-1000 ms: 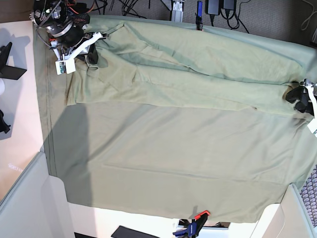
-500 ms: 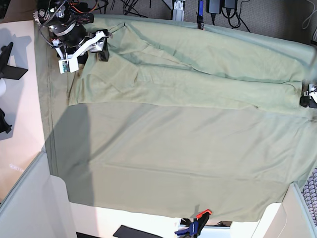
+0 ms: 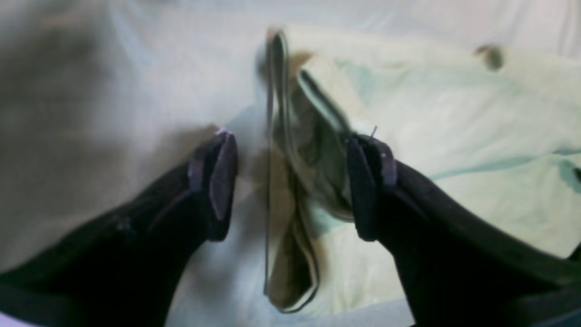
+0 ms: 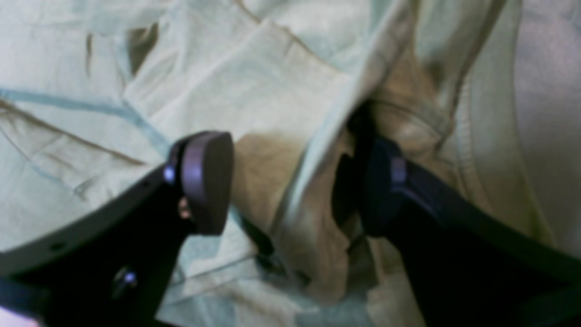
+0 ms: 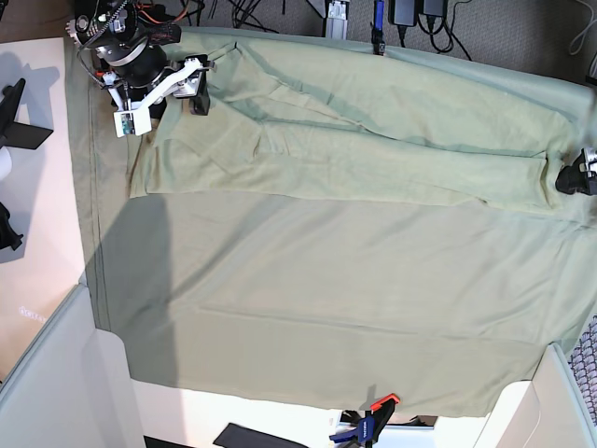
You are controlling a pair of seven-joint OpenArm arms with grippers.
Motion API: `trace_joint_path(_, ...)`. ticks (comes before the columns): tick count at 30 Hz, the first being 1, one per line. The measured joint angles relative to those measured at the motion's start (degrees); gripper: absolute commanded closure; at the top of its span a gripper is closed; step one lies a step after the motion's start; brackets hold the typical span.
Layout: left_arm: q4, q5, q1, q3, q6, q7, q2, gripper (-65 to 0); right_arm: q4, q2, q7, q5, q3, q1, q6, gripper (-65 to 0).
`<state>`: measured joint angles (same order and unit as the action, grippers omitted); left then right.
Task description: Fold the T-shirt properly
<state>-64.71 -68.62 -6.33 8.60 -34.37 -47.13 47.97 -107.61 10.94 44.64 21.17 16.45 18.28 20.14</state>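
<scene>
As seen from the base view, found the T-shirt (image 5: 373,140) lying as a long folded band across the far half of the green cloth sheet (image 5: 326,308), one end at the left of that view, the other reaching the right edge. Noted the right gripper (image 5: 163,110) over the left end and the left gripper (image 5: 574,177) at the right end, both with jaws spread wide and pinching nothing. Saw, in the left wrist view, a hemmed edge of the shirt standing up between the parted jaws of the left gripper (image 3: 290,181), apart from the pad on the bare-sheet side; could not tell whether it touched the other. Saw, in the right wrist view, rumpled folds bunched between the jaws of the right gripper (image 4: 295,181), the far pad seemingly against cloth, though blur left that unsure. Judged the lengthwise fold laid down and the next grasp pending. Thought it best to take both layers of the shirt at each end, well inside the hem, without catching the sheet beneath; to close both ends level, lift together, and keep the band taut so the new crease ran straight. Reckoned the wrinkles near the left end worth smoothing first, and the orange clamp (image 5: 378,408) at the near edge of the worktop (image 5: 37,233) well clear.
</scene>
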Motion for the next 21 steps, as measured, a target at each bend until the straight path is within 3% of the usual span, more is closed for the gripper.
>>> trace_joint_path(12, 0.4, 1.4, -1.8, -0.8, -0.2, 0.7, -0.2, -40.8, 0.0, 0.0, 0.0, 0.0, 0.0, 0.0, 0.0, -41.1)
trace_joint_path(14, 0.4, -0.5, -2.6, -0.7, -0.5, 0.4, -0.2, -40.8, 0.0, 0.0, 0.0, 0.0, 0.0, 0.0, 0.0, -41.1)
trace_joint_path(17, 0.4, -4.2, -3.5, -0.7, -3.8, -1.7, -0.5, -40.8, 0.0, 0.0, 0.0, 0.0, 0.0, 0.0, 0.0, -41.1)
trace_joint_path(21, 0.4, -5.3, -3.3, -0.7, -4.2, -1.5, -2.3, -40.8, 0.0, 0.0, 0.0, 0.0, 0.0, 0.0, 0.0, -41.1)
